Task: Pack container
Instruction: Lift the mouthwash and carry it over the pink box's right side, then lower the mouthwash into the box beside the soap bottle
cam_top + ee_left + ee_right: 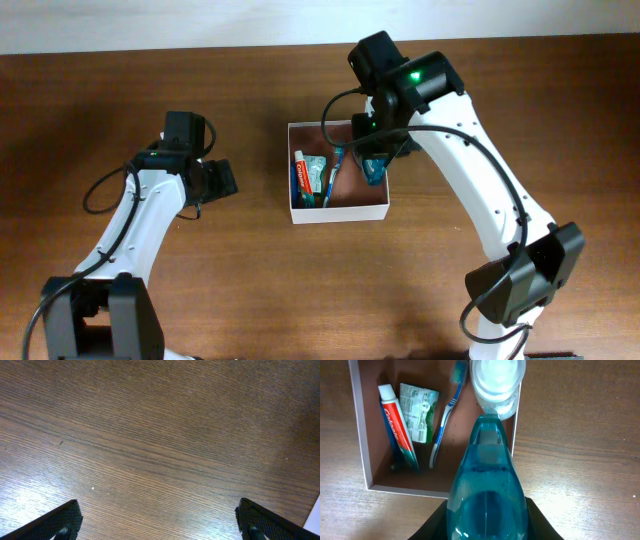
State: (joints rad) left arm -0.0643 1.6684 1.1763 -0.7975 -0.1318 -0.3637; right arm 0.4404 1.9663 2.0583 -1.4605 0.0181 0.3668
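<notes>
Wooden table (120, 80); container (340, 213) holds toothpaste (397, 425), toothbrush (445, 415), sachet (417, 412); right gripper (485, 527) clasps blue bottle (487, 475) over its edge; left gripper (160, 524) spread, empty.

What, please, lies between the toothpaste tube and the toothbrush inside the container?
A small green-and-white sachet lies flat between the toothpaste tube and the toothbrush, in the container; the right wrist view shows it best.

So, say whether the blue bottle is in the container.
Not yet: the right gripper clamps the blue bottle, cap over the container wall.
</notes>
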